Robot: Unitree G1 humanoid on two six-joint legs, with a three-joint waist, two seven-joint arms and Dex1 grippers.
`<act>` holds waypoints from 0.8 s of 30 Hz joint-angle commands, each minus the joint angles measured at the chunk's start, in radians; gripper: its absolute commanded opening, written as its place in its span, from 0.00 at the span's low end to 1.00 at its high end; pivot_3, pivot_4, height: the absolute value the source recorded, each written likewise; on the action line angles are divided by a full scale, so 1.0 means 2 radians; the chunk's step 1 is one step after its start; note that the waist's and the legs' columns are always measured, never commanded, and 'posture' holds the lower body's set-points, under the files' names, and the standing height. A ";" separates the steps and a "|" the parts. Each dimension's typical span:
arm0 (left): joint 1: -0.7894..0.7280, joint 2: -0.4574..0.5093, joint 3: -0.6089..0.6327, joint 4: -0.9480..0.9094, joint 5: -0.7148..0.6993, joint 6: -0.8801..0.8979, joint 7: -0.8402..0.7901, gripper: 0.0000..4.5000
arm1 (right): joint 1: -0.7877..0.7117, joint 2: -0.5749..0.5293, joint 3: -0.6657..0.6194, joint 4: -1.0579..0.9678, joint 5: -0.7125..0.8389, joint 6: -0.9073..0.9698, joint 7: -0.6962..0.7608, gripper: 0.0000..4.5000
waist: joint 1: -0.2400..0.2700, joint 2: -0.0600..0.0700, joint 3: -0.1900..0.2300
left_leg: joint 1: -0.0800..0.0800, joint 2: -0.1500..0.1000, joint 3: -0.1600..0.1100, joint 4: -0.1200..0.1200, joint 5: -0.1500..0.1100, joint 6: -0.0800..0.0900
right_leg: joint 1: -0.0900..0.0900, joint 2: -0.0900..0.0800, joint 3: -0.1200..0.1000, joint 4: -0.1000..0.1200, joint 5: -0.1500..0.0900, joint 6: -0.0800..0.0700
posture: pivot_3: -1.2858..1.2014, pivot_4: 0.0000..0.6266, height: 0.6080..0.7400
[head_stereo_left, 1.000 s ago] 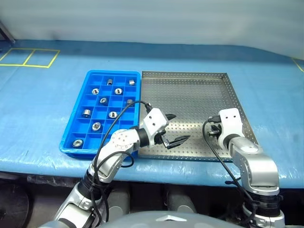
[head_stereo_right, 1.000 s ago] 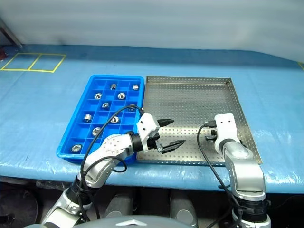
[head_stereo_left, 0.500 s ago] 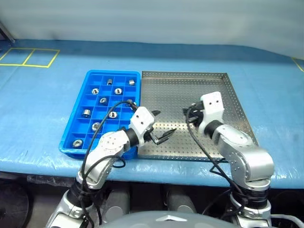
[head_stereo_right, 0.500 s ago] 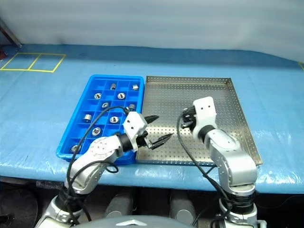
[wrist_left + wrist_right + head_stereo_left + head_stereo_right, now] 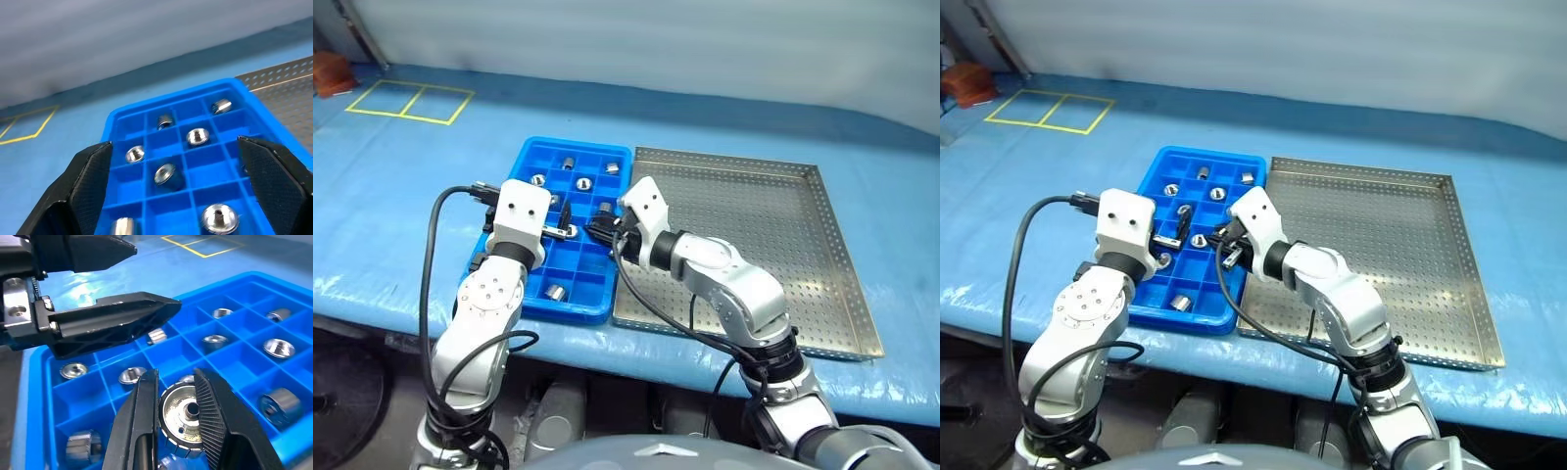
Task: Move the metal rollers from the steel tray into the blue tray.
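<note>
Blue sheeting covers the tabletop (image 5: 401, 196), with yellow tape squares (image 5: 411, 101) near its far left corner and a pale wall behind. On it lie the blue tray (image 5: 533, 157), long axis running from the near edge toward the far edge, and the steel tray (image 5: 773, 225) just beside it on the right, their long sides touching or nearly so. The perforated floor of the steel tray is bare.

Several rollers (image 5: 197, 136) sit singly in the blue tray's compartments, most toward its far end. Some stand with the centre hole facing up; a few, such as the one (image 5: 221, 105) in the far right corner compartment, lie on their sides with the axis level.

Right gripper (image 5: 183, 404) hangs over the right edge of the blue tray, about midway along it, its two fingers closed on a roller (image 5: 182, 417). That roller is held by its ribbed rim, its flat face and centre hole turned toward the wrist, so its axis runs along the fingers.

Left gripper (image 5: 1178, 227) is over the middle of the blue tray with its fingers spread wide and nothing between them, its tips near the right gripper.
</note>
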 commanded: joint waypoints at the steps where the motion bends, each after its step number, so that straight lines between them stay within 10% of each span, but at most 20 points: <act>1: -0.001 0.002 -0.004 -0.032 0.012 0.023 0.005 0.99 | -0.002 -0.001 0.005 0.008 0.000 -0.019 0.006 0.17 | 0.011 0.000 0.000 | 0.000 0.000 0.000 0.000 0.000 0.000 | 0.000 0.000 0.000 0.000 0.000 0.000 | 0.69 0.24 1.00; 19: -0.016 0.011 -0.021 -0.005 0.003 0.027 -0.024 0.99 | 0.038 -0.028 0.011 0.021 -0.026 -0.017 -0.015 0.17 | 0.037 0.000 0.000 | -0.001 0.000 0.001 0.000 0.000 -0.001 | -0.001 0.000 0.000 0.000 -0.002 -0.003 | 0.66 0.24 1.00; 24: -0.021 0.009 -0.017 0.002 -0.001 0.019 -0.032 0.99 | 0.043 -0.031 0.008 -0.004 -0.026 -0.044 -0.011 0.52 | 0.037 0.000 0.000 | -0.001 0.000 0.001 0.000 0.000 -0.001 | -0.001 0.000 0.000 0.000 -0.002 -0.003 | 0.66 0.24 1.00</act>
